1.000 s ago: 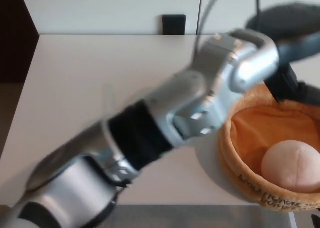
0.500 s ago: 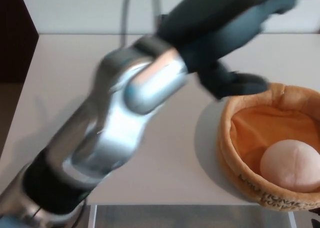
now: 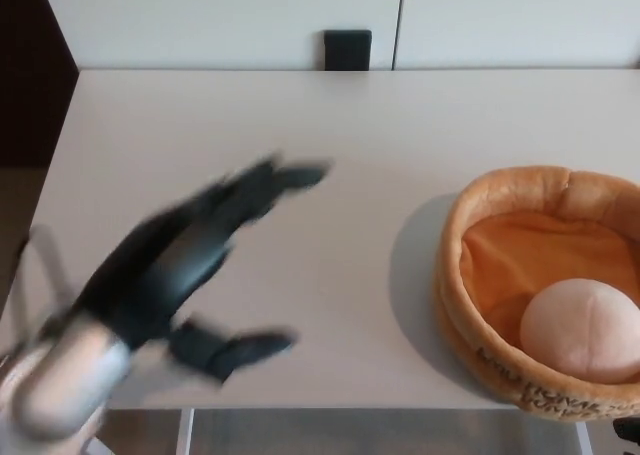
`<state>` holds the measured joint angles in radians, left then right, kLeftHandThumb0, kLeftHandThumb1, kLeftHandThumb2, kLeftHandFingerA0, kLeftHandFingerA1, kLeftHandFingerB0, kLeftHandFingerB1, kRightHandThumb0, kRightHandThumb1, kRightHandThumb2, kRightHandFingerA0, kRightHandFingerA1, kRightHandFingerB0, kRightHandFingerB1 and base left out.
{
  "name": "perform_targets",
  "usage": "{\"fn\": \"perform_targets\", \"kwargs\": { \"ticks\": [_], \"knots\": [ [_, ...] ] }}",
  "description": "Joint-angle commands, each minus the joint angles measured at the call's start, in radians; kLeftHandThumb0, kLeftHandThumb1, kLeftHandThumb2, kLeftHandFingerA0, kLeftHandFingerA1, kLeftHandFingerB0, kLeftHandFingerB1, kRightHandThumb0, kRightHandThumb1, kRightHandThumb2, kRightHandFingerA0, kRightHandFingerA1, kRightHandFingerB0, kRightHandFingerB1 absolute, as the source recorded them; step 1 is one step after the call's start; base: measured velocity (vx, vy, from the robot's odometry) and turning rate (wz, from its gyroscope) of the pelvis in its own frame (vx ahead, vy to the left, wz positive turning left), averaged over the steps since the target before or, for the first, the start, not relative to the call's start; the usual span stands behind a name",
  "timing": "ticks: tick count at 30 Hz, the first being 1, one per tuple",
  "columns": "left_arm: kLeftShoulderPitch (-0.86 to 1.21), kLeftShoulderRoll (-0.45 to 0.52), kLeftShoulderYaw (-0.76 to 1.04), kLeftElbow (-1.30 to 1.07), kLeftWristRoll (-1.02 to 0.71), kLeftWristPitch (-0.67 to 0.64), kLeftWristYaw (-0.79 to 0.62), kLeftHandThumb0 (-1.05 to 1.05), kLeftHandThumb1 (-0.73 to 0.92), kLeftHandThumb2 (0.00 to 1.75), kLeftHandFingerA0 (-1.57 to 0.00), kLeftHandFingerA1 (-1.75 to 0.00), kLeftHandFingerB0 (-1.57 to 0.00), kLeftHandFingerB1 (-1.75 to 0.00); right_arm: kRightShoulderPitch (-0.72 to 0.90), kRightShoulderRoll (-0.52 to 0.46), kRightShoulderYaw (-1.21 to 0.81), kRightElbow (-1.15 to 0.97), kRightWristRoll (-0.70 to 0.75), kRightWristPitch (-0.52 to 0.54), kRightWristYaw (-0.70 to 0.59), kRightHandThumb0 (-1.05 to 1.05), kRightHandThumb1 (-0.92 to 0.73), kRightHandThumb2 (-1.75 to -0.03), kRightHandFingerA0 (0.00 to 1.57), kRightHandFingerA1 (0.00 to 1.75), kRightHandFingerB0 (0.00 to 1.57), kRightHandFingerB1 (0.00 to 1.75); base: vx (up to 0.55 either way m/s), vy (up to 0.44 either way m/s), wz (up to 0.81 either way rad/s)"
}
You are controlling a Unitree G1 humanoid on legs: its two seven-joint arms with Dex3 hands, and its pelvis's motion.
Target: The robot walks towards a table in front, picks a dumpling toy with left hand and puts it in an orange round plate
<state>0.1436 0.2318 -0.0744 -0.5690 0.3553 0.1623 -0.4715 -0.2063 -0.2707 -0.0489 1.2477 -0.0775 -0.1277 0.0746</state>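
A pale, round dumpling toy (image 3: 582, 330) lies inside the orange round plate (image 3: 520, 189), a soft bowl with a thick tan rim at the right edge of the white table (image 3: 360, 135). My left hand (image 3: 190, 265) is blurred by motion at the lower left, well away from the plate. It is open: its fingers are spread apart and nothing is in them. A bit of my right hand shows at the lower right corner.
A small black box (image 3: 347, 49) stands at the table's far edge against the white wall. A dark gap (image 3: 30, 75) runs along the table's left side, and the table's near edge crosses the bottom of the picture.
My left arm has swung from over the plate back toward the lower left, and the hand now hangs open. The dumpling toy stays in the plate.
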Motion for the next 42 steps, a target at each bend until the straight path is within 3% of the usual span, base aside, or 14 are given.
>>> {"fn": "perform_targets", "kwargs": {
  "ticks": [1,8,9,12,13,18,19,28,30,31,33,38,41,42],
  "knots": [
    [0.839,0.070,0.586,0.122,-0.506,-0.809,-0.229,-0.50,0.44,0.53,-0.32,-0.34,-0.30,-0.32,0.091,-0.012,-0.004,0.019,-0.006,-0.032,-0.024,-0.18,-0.54,-0.56,0.82,0.57,0.41,0.37,0.00,0.000,0.00],
    [0.834,0.141,0.569,0.354,-0.425,-0.794,-0.201,-0.55,0.45,0.54,-0.38,-0.38,-0.35,-0.32,0.102,-0.010,0.013,0.022,-0.024,-0.037,-0.034,-0.22,-0.54,-0.56,0.76,0.60,0.42,0.37,0.00,0.000,0.00],
    [0.826,0.156,0.564,0.396,-0.399,-0.797,-0.186,-0.63,0.39,0.72,-0.36,-0.46,-0.33,-0.41,0.102,-0.010,0.014,0.023,-0.025,-0.037,-0.037,-0.24,-0.55,-0.57,0.83,0.76,0.42,0.37,0.00,0.000,0.00],
    [0.824,0.178,0.557,0.448,-0.371,-0.814,-0.163,-0.63,0.39,0.72,-0.36,-0.46,-0.33,-0.41,0.104,-0.009,0.017,0.022,-0.028,-0.037,-0.041,-0.24,-0.55,-0.57,0.83,0.76,0.42,0.37,0.00,0.000,0.00],
    [0.817,0.188,0.555,0.487,-0.361,-0.809,-0.158,-0.56,0.47,0.56,-0.49,-0.42,-0.44,-0.34,0.105,-0.010,0.022,0.022,-0.032,-0.035,-0.040,-0.27,-0.55,-0.56,0.82,0.80,0.41,0.36,0.00,0.000,0.00],
    [0.777,0.231,0.546,0.638,-0.354,-0.679,-0.187,-0.53,0.46,0.55,-0.47,-0.41,-0.47,-0.35,0.109,-0.015,0.044,0.024,-0.052,-0.036,-0.047,-0.28,-0.54,-0.56,0.81,0.72,0.41,0.36,0.00,0.000,0.00],
    [0.734,0.254,0.536,0.738,-0.347,-0.683,-0.189,-0.62,0.44,0.59,-0.60,-0.45,-0.54,-0.39,0.108,-0.014,0.043,0.024,-0.050,-0.037,-0.048,-0.25,-0.53,-0.56,0.79,0.63,0.42,0.37,0.00,0.000,0.00],
    [0.514,0.379,0.403,1.274,-0.186,-0.648,-0.117,-0.63,0.41,0.74,-0.63,-0.53,-0.54,-0.48,0.115,-0.014,0.035,0.024,-0.039,-0.037,-0.053,-0.26,-0.54,-0.56,0.84,0.74,0.42,0.37,0.00,0.000,0.00],
    [0.489,0.384,0.384,1.322,-0.171,-0.660,-0.102,-0.63,0.41,0.74,-0.63,-0.53,-0.54,-0.48,0.115,-0.013,0.031,0.024,-0.035,-0.039,-0.051,-0.26,-0.54,-0.56,0.84,0.74,0.42,0.37,0.00,0.000,0.00],
    [0.467,0.377,0.360,1.355,-0.149,-0.653,-0.075,-0.57,0.52,0.56,-0.53,-0.40,-0.51,-0.37,0.116,-0.012,0.032,0.023,-0.035,-0.036,-0.054,-0.28,-0.56,-0.57,0.85,0.91,0.41,0.36,0.00,0.000,0.00],
    [0.408,0.352,0.308,1.426,-0.100,-0.616,-0.009,-0.64,0.46,0.79,-0.55,-0.53,-0.36,-0.44,0.116,-0.009,0.035,0.022,-0.038,-0.030,-0.062,-0.29,-0.56,-0.57,0.86,0.88,0.42,0.36,0.00,0.000,0.00],
    [0.311,0.324,0.242,1.542,-0.061,-0.567,0.081,-0.70,0.49,0.80,-0.64,-0.58,-0.36,-0.44,0.118,-0.005,0.039,0.022,-0.040,-0.032,-0.065,-0.28,-0.56,-0.57,0.86,0.88,0.42,0.37,0.00,0.000,0.00],
    [0.199,0.286,0.194,1.648,-0.038,-0.497,0.141,-0.56,0.45,0.79,-0.62,-0.63,-0.28,-0.44,0.119,-0.004,0.036,0.018,-0.035,-0.028,-0.058,-0.26,-0.55,-0.57,0.81,0.76,0.41,0.36,0.00,0.000,0.00],
    [0.168,0.275,0.198,1.684,-0.058,-0.476,0.138,-0.46,0.52,0.56,-0.69,-0.54,-0.32,-0.32,0.117,-0.002,0.037,0.018,-0.036,-0.026,-0.062,-0.25,-0.54,-0.56,0.77,0.59,0.42,0.36,0.00,0.000,0.00]
  ]
}}
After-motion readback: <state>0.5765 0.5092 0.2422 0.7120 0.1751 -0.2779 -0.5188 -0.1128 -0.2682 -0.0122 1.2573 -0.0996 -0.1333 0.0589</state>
